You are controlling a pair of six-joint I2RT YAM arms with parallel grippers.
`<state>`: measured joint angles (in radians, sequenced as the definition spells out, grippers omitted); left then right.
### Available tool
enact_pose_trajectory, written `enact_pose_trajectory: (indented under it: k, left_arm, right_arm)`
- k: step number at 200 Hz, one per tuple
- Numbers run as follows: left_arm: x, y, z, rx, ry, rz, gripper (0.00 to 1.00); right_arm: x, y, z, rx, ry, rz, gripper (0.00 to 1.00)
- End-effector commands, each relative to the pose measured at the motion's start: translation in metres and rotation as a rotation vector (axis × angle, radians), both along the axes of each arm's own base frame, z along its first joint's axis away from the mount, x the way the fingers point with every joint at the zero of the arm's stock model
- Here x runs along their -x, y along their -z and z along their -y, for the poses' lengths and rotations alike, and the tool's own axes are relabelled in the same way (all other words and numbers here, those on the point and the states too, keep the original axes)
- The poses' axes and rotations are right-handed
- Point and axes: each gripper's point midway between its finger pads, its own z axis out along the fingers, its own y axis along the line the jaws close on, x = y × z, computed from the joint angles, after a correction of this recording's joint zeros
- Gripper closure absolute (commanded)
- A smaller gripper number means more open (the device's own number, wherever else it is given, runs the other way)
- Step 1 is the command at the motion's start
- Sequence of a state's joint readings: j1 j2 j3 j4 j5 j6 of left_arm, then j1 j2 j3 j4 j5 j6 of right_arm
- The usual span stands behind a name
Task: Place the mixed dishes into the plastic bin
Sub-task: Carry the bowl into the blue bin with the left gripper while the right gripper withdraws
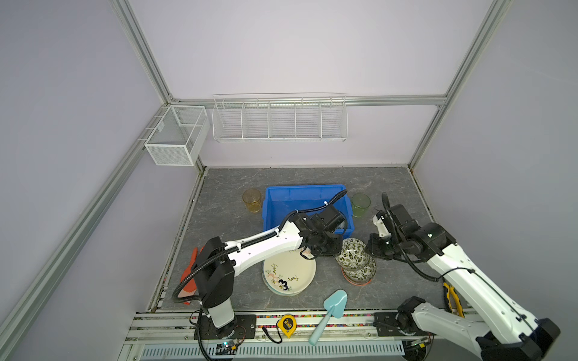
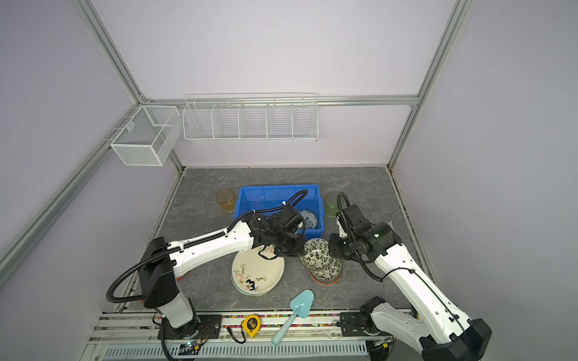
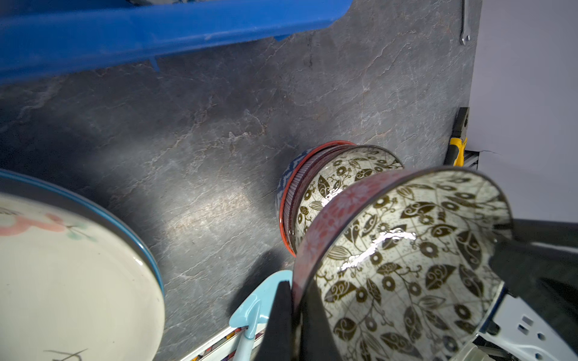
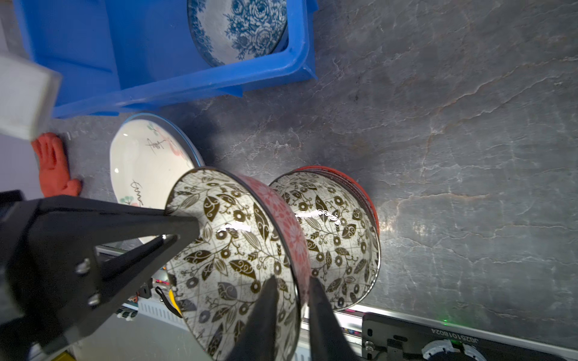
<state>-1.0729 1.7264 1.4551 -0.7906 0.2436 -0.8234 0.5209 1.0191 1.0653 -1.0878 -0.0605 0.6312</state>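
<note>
Left pincer point(image 3: 294, 290) is clamped tight on the rim of the pink bowl point(image 3: 406, 265), one jaw inside and one outside, holding it about upright with its leaf-patterned inside showing. Sweeping the desk point(image 1: 391, 187) from the left in both top views: the amber cup point(image 1: 252, 200) stands upright just beside the bin's left wall; the plates point(image 1: 289, 272) lie stacked in front of the bin, a cream doodled one on top; the bin point(image 1: 300, 189) sits at the middle back, with a blue-flowered bowl point(image 4: 240, 28) lying in its near right corner. Just outside that corner hangs the pink bowl, over the stack of bowls point(image 1: 359, 272); whether it touches the stack I cannot tell. On the far side of its rim the right pincer point(image 4: 294, 287) stands slightly parted, jaws astride the rim without squeezing it. The green cup point(image 1: 360, 204) stands upright just right of the bin.
</note>
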Motion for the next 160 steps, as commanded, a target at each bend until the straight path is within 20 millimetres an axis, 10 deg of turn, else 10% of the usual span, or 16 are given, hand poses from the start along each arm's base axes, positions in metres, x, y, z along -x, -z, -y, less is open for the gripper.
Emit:
enact_pose_trajectory:
  k: [1,47,56,62,160]
  left_arm:
    - [-0.009,-0.027,0.008,0.038,0.014,0.061,1.0]
    - [-0.036,-0.044,-0.006,0.013,-0.006,0.114,1.0]
    - [-0.045,-0.047,-0.011,0.007,-0.014,0.123,1.0]
    - [-0.051,-0.048,-0.015,0.001,-0.021,0.126,1.0]
    - [-0.151,-0.034,-0.042,-0.109,-0.082,0.18,1.0]
  right_arm:
    - [-0.002,-0.02,0.001,-0.029,0.007,0.075,0.62]
    - [0.008,-0.032,0.015,-0.015,0.037,0.116,0.29]
    - [0.01,-0.033,0.018,-0.014,0.044,0.123,0.0]
    - [0.012,-0.034,0.02,-0.012,0.049,0.125,0.12]
    - [0.041,-0.023,0.043,-0.012,0.128,0.116,0.12]
